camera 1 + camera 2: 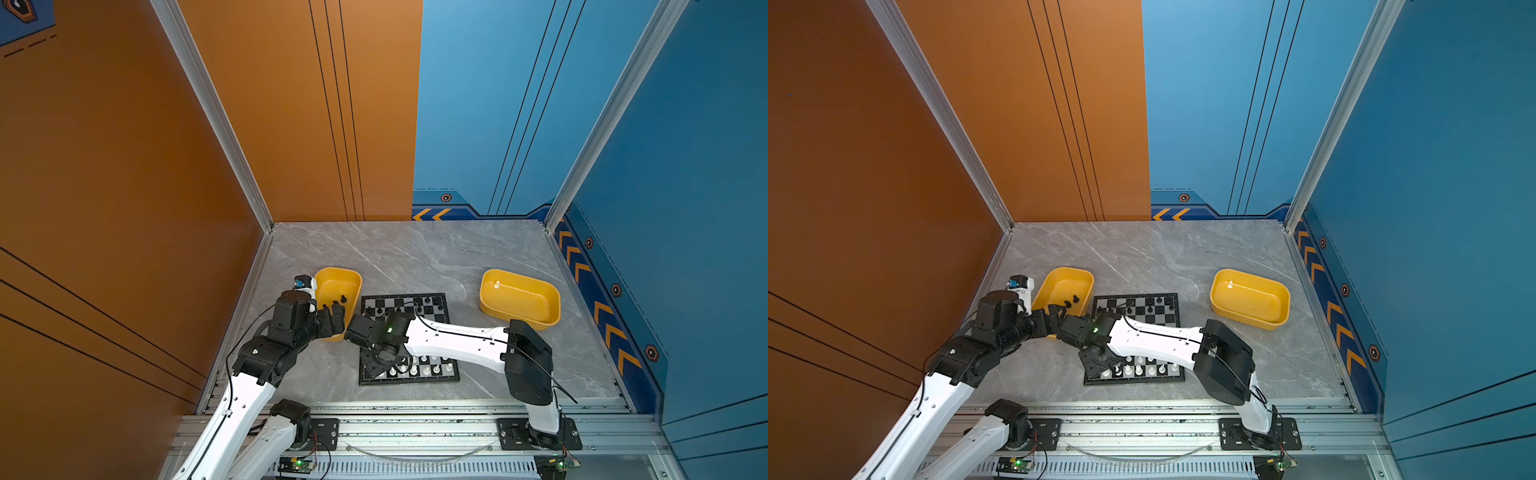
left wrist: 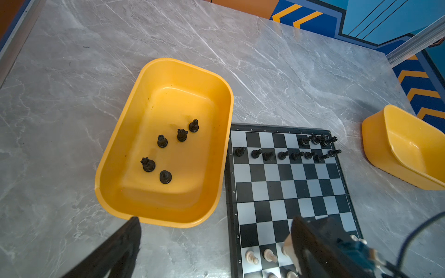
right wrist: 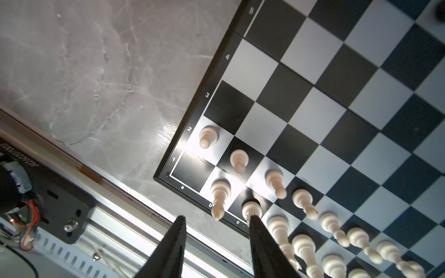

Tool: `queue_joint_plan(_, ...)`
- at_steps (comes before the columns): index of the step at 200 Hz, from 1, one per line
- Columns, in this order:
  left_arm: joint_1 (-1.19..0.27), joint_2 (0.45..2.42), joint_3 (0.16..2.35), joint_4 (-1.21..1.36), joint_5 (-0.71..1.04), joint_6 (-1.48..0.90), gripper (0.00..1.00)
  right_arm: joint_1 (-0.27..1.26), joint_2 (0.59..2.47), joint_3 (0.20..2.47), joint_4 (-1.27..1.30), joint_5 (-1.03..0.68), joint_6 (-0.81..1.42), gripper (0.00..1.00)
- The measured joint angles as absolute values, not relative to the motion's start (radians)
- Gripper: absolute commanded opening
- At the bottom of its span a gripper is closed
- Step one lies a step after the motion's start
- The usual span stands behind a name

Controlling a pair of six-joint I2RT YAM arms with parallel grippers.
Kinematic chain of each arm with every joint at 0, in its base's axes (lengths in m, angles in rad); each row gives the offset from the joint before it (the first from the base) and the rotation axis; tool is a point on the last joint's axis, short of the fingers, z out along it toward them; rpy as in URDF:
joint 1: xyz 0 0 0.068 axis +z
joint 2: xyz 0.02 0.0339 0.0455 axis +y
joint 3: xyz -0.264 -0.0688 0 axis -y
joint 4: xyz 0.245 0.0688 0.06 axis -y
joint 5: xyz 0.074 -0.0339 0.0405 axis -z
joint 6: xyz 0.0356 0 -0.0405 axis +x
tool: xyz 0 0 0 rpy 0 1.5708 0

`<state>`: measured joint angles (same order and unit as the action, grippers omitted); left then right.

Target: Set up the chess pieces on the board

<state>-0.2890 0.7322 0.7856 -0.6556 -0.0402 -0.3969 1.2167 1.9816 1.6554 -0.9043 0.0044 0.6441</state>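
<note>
The board (image 1: 390, 305) (image 1: 1144, 309) lies at mid table. White chess pieces (image 3: 277, 183) fill its near two rows, except the corner square a1 (image 3: 192, 173), which is bare. Black pawns (image 2: 284, 155) line the far second row, with a few black pieces (image 2: 317, 139) in the far right corner. My right gripper (image 3: 216, 217) (image 1: 372, 368) hovers open over the near left corner, and the white piece on b1 (image 3: 219, 192) stands free just beyond its fingertips. My left gripper (image 2: 215, 221) (image 1: 336, 313) is open and empty at the near end of the left yellow tray (image 2: 168, 62), which holds several black pieces (image 2: 162, 141).
A second yellow tray (image 1: 519, 299) stands right of the board with one white piece (image 1: 497, 284) in it. The right forearm (image 1: 457, 340) crosses over the board's middle. An aluminium rail (image 3: 108, 216) runs along the table's front edge.
</note>
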Motion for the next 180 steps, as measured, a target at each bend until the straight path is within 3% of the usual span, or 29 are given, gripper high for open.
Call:
queue_joint_plan(86,-0.289,0.755,0.807,-0.652,-0.045,-0.378,0.98,1.145,1.897,1.655,-0.922,0.049,0.644,0.47)
queue_joint_plan(180,-0.303,1.101,1.036,-0.533,-0.005,-0.329,0.98,0.879,1.559,1.536,-0.986,0.183,0.643,0.46)
